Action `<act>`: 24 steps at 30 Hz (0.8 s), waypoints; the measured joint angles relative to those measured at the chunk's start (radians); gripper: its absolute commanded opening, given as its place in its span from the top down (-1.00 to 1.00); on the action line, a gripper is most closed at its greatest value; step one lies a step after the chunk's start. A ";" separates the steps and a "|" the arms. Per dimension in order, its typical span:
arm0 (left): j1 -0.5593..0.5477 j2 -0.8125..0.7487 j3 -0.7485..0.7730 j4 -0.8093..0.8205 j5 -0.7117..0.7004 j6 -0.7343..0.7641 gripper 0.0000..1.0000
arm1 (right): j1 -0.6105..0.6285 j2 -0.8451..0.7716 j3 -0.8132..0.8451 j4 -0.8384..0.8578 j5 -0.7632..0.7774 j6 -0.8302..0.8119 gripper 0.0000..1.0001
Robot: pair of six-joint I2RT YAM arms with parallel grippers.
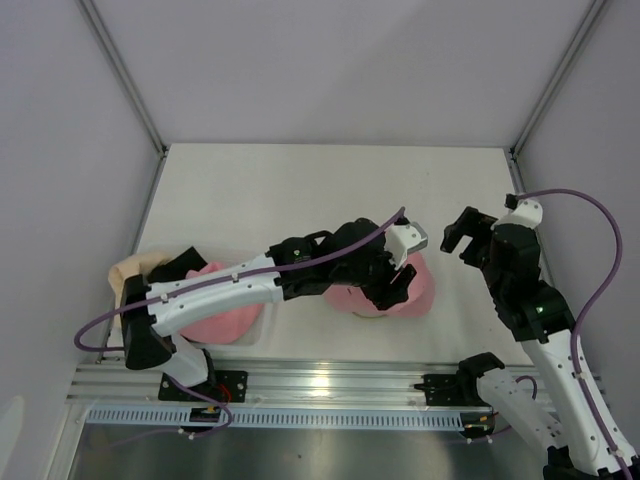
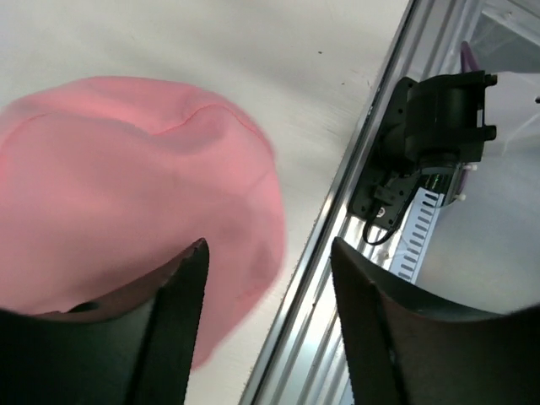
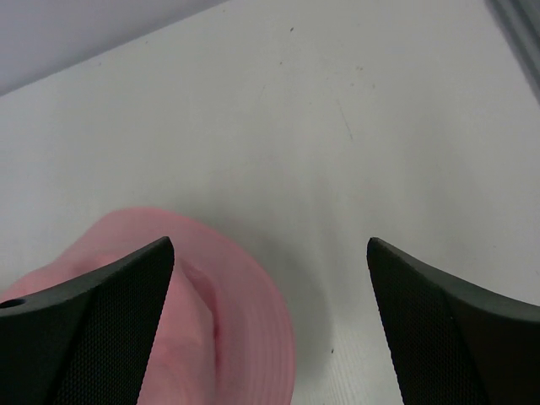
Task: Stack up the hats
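Pale walls enclose a white bench (image 1: 300,200), with a metal rail along its near edge. One pink hat (image 1: 420,290) lies crown up close to that edge, a little right of the middle. It looks slightly wider along the edge than across it, though it is close to round.

The left arm (image 1: 230,285) reaches across from the near-left corner and its jaws hang right over this hat. In the left wrist view they stand apart with nothing between them. One finger is above the pink hat (image 2: 126,186) and the other is above the metal rail, so the near brim runs through the gap. A straight drop and close would probably pinch that brim.

The right arm (image 1: 525,290) is just beside the hat toward the right edge. Its jaws are wide apart and empty. From its wrist the pink hat (image 3: 228,329) lies low and toward the left finger, not centred.

A second pink hat (image 1: 225,320) and a beige hat (image 1: 130,272) sit together at the near-left corner. The left arm is nearer, and the carry would run leftward along the near edge.
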 measured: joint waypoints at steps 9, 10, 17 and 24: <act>0.020 -0.148 -0.056 0.025 -0.250 -0.018 -0.99 | 0.000 -0.007 -0.037 0.074 -0.179 -0.032 -0.99; 0.047 -0.183 -0.072 0.040 -0.262 -0.028 -0.99 | 0.000 -0.006 -0.042 0.092 -0.198 -0.032 -0.99; 0.318 -0.399 -0.245 0.152 -0.262 -0.117 -0.92 | -0.003 0.084 -0.050 0.217 -0.360 -0.049 -0.99; 0.483 -0.331 -0.397 0.287 -0.139 -0.268 -0.74 | -0.003 0.256 -0.050 0.285 -0.457 -0.051 -0.99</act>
